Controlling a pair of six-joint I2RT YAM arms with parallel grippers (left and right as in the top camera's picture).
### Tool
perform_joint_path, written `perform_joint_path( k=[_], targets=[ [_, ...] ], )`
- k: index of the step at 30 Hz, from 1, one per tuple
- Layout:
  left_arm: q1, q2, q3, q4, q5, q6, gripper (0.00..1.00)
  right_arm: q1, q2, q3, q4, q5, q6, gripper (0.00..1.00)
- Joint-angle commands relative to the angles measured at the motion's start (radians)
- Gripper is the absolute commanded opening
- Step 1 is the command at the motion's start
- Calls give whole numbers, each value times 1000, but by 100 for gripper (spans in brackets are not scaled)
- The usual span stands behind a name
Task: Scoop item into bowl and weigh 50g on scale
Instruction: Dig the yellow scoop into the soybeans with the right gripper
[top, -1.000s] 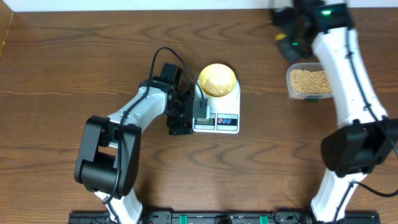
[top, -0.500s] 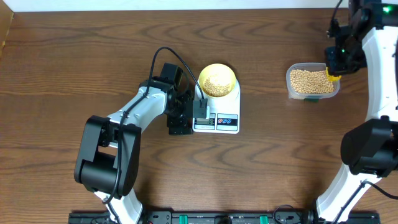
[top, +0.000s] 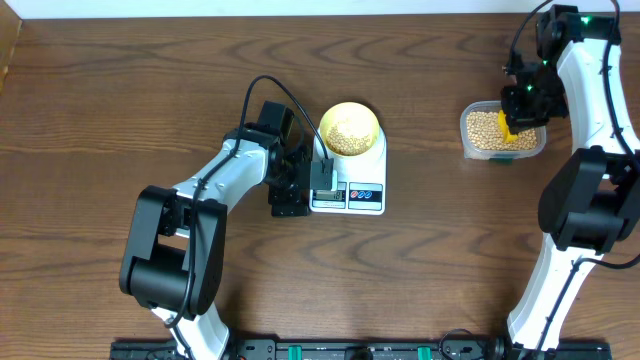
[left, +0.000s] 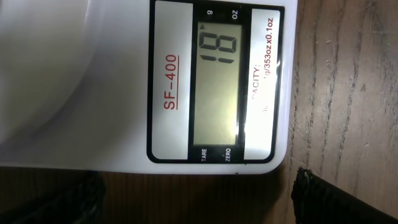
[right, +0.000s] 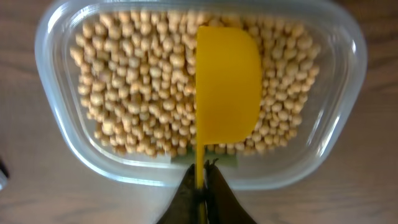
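Note:
The white scale holds the pale-yellow bowl with tan beans in it. In the left wrist view the scale's display reads 18 g. My left gripper sits at the scale's left edge; its open fingers frame the display side and hold nothing. My right gripper is shut on the handle of a bright yellow scoop. The scoop's head hangs over the beans in the clear tub, which also shows in the overhead view.
The tub stands at the right of the wooden table. A black cable loops from the left arm near the scale. A black rail runs along the front edge.
My right arm has swung down from the far right edge and brought the scoop over the tub. The left arm, scale and bowl have not moved.

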Motion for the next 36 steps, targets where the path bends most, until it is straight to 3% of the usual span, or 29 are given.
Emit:
perform_joint_path(
  k=[1, 7, 16, 24, 31, 34, 36],
  targets=[
    [0, 6, -13, 1, 32, -8, 98, 11, -7, 16, 33, -8, 5, 15],
    [0, 6, -13, 1, 32, -8, 98, 12, -7, 19, 61, -8, 4, 50],
    [0, 6, -13, 1, 32, -8, 98, 12, -7, 20, 126, -8, 5, 65],
    [0, 6, -13, 1, 32, -8, 98, 11, -7, 29, 195, -7, 4, 67],
    [0, 6, -13, 1, 32, -8, 97, 11, -10, 220, 117, -7, 5, 72],
    [0, 6, -13, 1, 32, -8, 98, 9, -10, 306, 48, -7, 5, 81],
    [0, 6, -13, 1, 32, -8, 98, 9, -10, 334, 19, -8, 5, 99]
  ],
)
